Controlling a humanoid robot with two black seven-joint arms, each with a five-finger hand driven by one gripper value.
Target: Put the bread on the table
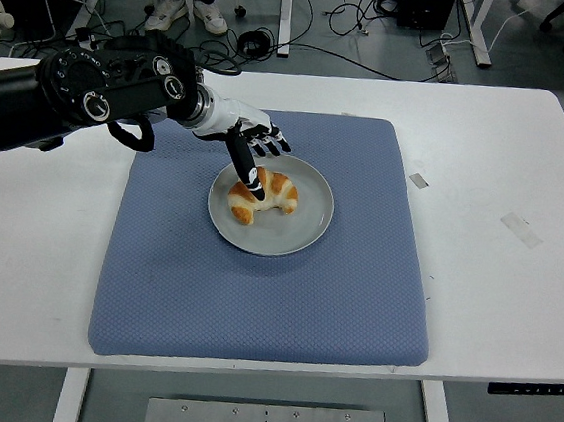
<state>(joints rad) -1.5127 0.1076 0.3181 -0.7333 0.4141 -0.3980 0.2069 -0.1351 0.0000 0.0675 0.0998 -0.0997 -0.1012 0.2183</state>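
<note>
White worktop [52,240], blue mat [255,298], bread [262,195] on plate [300,234].
Left hand [253,149] wide, thumb touching bread, nothing held. Bread prob. light, soft, crushable: pinch gently at thick mid.

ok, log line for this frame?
left hand: open, over croissant, no grasp | croissant: on plate | plate: on blue mat | right hand: out of view

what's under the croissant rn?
The croissant lies on a grey plate, which sits on the blue mat over the white table. The left hand reaches over it, one finger covering part of its top. The plate's centre beneath it is hidden.
</note>
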